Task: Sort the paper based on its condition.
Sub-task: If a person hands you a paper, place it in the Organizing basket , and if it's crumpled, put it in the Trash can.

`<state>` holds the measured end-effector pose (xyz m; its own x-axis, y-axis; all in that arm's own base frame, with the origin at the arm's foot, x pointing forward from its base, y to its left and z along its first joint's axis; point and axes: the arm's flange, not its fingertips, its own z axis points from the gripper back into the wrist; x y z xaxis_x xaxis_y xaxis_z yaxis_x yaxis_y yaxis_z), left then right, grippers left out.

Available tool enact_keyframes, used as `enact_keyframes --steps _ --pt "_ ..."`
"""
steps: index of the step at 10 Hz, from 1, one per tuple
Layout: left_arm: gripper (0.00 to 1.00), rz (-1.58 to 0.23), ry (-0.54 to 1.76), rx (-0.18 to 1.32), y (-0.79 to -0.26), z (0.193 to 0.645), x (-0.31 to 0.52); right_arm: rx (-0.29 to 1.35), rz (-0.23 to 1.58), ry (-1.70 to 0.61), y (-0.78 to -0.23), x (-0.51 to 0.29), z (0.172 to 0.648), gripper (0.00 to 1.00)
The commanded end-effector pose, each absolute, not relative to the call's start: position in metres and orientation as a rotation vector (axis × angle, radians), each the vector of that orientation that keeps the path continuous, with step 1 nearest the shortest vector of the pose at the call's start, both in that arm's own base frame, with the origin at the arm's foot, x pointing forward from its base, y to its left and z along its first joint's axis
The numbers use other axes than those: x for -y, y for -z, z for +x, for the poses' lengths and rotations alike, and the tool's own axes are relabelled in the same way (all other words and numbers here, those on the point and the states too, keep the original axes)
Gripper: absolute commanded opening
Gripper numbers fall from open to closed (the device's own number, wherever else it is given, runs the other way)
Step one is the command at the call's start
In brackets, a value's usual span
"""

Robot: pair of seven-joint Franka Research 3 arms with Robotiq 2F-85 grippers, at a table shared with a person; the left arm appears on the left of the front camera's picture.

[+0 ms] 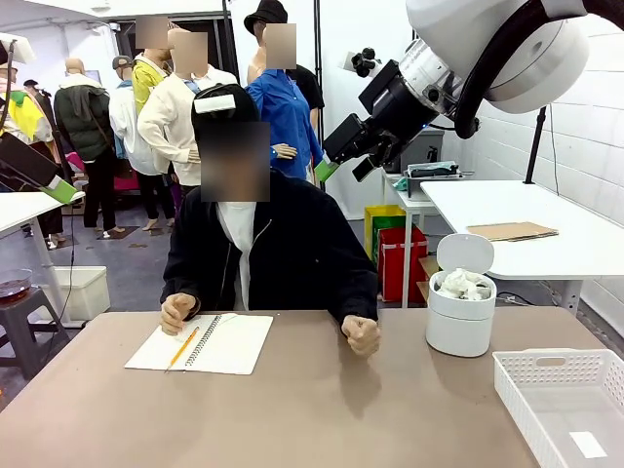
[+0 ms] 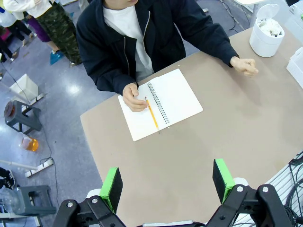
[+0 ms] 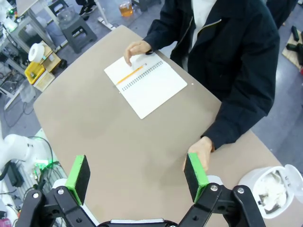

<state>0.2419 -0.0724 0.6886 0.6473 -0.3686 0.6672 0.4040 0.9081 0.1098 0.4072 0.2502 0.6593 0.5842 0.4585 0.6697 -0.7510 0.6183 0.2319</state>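
Observation:
Crumpled white paper (image 1: pixel 462 285) fills a white round bin (image 1: pixel 458 330) with its lid up, on the table's right side beside the person's fist (image 1: pixel 362 334). The same crumpled paper (image 2: pixel 271 27) lies in the bin (image 2: pixel 263 43) in the left wrist view, and the paper (image 3: pixel 268 185) in the bin (image 3: pixel 284 208) also appears in the right wrist view. My left gripper (image 2: pixel 167 184) hangs open high over the table's near side, holding nothing. My right gripper (image 3: pixel 137 177) is open too, high above the table, and it (image 1: pixel 331 161) points down-left in the front view.
A person sits at the far side, one hand on an open spiral notebook (image 1: pixel 200 343) with a yellow pencil (image 1: pixel 182 348). A white lattice basket (image 1: pixel 517 390) at the front right holds a small flat white slip (image 1: pixel 588 445). My left gripper (image 1: pixel 58 188) is raised at the left edge.

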Motion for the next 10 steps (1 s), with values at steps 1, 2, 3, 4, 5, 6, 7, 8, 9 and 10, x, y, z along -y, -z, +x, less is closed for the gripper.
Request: enact_keyframes --steps 1,2,3,4,5,6,7,8,9,10 --pt "1.00 -0.041 0.434 0.748 -0.689 0.242 0.071 0.597 0.546 -0.742 -0.659 -0.249 0.407 1.00" --pt "1.00 -0.041 0.434 0.748 -0.689 0.242 0.071 0.597 0.546 -0.742 -0.659 -0.249 0.407 1.00" --pt "1.00 -0.041 0.434 0.748 -0.689 0.242 0.071 0.597 0.546 -0.742 -0.659 -0.249 0.407 1.00" --pt "1.00 -0.041 0.434 0.748 -0.689 0.242 0.071 0.597 0.546 -0.742 -0.659 -0.249 0.407 1.00" --pt "1.00 -0.041 0.434 0.748 -0.689 0.242 0.071 0.597 0.546 -0.742 -0.659 -0.249 0.407 1.00" --pt "1.00 -0.041 0.434 0.748 -0.689 0.242 0.071 0.597 0.546 -0.742 -0.659 -0.249 0.407 1.00" --pt "1.00 -0.041 0.434 0.748 -0.689 0.242 0.071 0.597 0.546 -0.742 -0.659 -0.249 0.407 1.00" --pt "1.00 -0.041 0.434 0.748 -0.689 0.242 0.071 0.603 0.537 -0.746 -0.659 -0.250 0.407 1.00" --pt "1.00 -0.041 0.434 0.748 -0.689 0.242 0.071 0.549 0.495 -0.731 -0.649 -0.253 0.412 1.00" --pt "1.00 -0.041 0.434 0.748 -0.689 0.242 0.071 0.509 0.475 -0.723 -0.642 -0.256 0.417 1.00"
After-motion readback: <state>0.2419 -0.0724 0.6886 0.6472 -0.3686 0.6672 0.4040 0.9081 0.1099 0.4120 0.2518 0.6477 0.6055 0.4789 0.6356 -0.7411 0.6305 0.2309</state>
